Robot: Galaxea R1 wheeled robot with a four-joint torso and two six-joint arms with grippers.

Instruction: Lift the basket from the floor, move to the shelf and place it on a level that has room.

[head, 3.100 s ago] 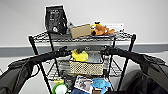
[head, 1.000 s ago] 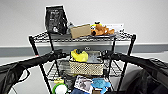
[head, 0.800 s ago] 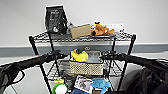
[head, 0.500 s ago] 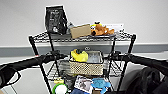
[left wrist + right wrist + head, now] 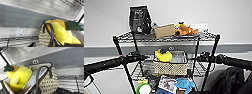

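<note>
Basket [image 5: 170,65] between end effectors, seemingly on shelf [image 5: 204,71]

basket [image 5: 43,37]: woven, dark handle, on wire shelf [image 5: 18,38]
inside: yellow pineapple plush [image 5: 60,30] w/ green leaves
behind: wall socket [image 5: 21,31]

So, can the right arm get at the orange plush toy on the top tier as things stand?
Probably yes: the plush toy lies near the open front edge above the right gripper, but the right-hand poles are in the way and must be steered around.

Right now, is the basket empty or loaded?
Loaded. The basket holds a yellow plush toy with a green leafy top, plus what looks like a flat packet beside it. What lies beneath them: cannot tell.
</note>
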